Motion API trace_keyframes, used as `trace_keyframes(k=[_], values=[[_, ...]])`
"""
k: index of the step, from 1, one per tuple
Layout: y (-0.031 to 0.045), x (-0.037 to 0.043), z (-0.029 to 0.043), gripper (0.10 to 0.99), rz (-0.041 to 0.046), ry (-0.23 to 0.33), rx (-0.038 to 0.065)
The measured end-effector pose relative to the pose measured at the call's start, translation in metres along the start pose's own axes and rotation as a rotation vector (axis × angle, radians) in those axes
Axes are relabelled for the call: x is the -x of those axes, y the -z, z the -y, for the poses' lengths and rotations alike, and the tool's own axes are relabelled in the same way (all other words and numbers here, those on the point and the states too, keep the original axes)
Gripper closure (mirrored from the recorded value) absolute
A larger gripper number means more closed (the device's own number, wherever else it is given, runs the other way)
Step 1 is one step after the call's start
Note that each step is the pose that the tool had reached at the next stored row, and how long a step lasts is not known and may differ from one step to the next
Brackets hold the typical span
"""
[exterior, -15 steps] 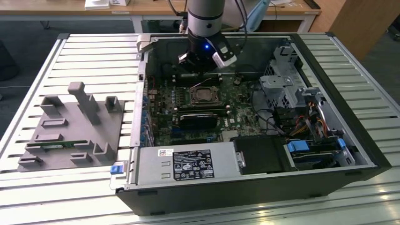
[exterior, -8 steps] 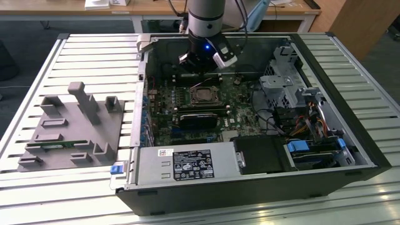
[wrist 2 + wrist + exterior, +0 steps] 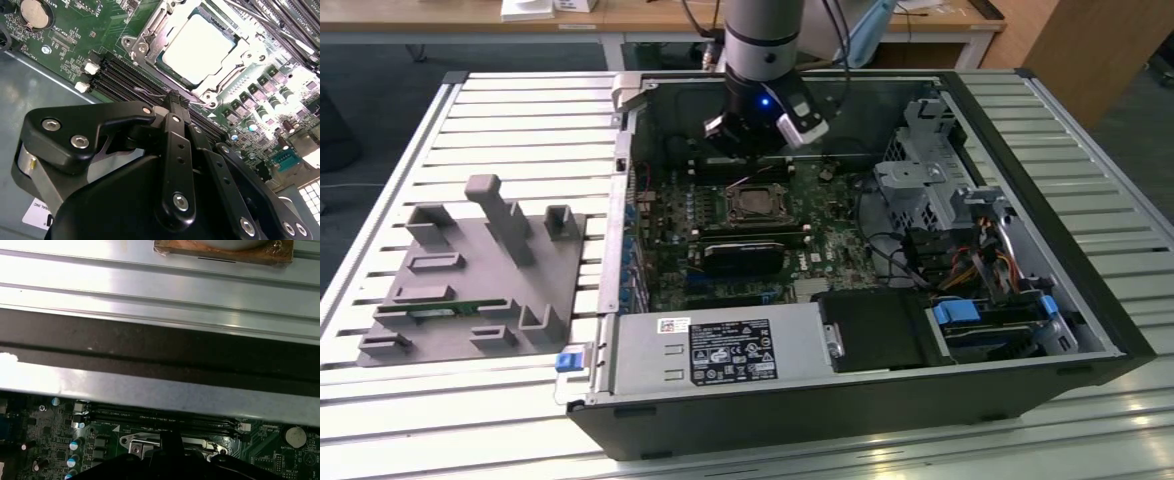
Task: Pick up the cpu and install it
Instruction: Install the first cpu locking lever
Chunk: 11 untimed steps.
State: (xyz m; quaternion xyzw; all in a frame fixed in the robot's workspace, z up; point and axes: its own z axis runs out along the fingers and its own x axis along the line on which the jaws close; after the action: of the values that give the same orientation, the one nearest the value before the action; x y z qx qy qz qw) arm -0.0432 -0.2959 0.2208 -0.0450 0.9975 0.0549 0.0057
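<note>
Slatted metal worktop carries an open computer case lying on its side, with a wooden desk beyond it at the far edge of the exterior view. Inside the case, the green motherboard fills the left part in the exterior view, and a power supply lies along the near side. On the exterior view's left, apart from the case, sits a grey fixture tray with upright posts.

Over the far part of the board hangs the arm, its tool just beyond the socket. The cpu sits flat in that socket, inside the metal frame: a small square with a bright silver top, washed pale by glare in the second wrist view. In the exterior view the same spot reads as a dark square with no shine.

Black linkages of the tool crowd the second wrist view, where its fingers meet with nothing between them, apart from the cpu. Empty memory slots run beside the socket there. A coin battery shows in the first wrist view.
</note>
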Motion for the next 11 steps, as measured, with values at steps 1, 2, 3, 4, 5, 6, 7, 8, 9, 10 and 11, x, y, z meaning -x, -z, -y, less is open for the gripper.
trace_keyframes(k=[1,2,3,4,5,6,7,8,9,10,11], values=[[-0.0003,0.0005,0.0000,0.980,-0.0004,0.000,0.000],[-0.0007,0.0008,0.0000,0.980,-0.0005,0.000,0.000],[-0.0010,0.0012,0.0001,0.980,-0.0009,0.000,0.000],[-0.0013,0.0017,0.0000,0.980,-0.0012,0.000,0.000],[-0.0016,0.0023,0.0000,0.980,-0.0015,0.000,-0.001],[-0.0019,0.0030,-0.0001,0.980,-0.0019,0.000,-0.001],[-0.0023,0.0038,-0.0001,0.980,-0.0024,0.000,-0.001],[-0.0026,0.0045,-0.0002,0.980,-0.0030,0.000,-0.001],[-0.0029,0.0052,-0.0004,0.980,-0.0035,0.000,-0.001],[-0.0032,0.0059,-0.0004,0.980,-0.0039,0.000,-0.001],[-0.0035,0.0066,-0.0004,0.980,-0.0044,-0.001,-0.001]])
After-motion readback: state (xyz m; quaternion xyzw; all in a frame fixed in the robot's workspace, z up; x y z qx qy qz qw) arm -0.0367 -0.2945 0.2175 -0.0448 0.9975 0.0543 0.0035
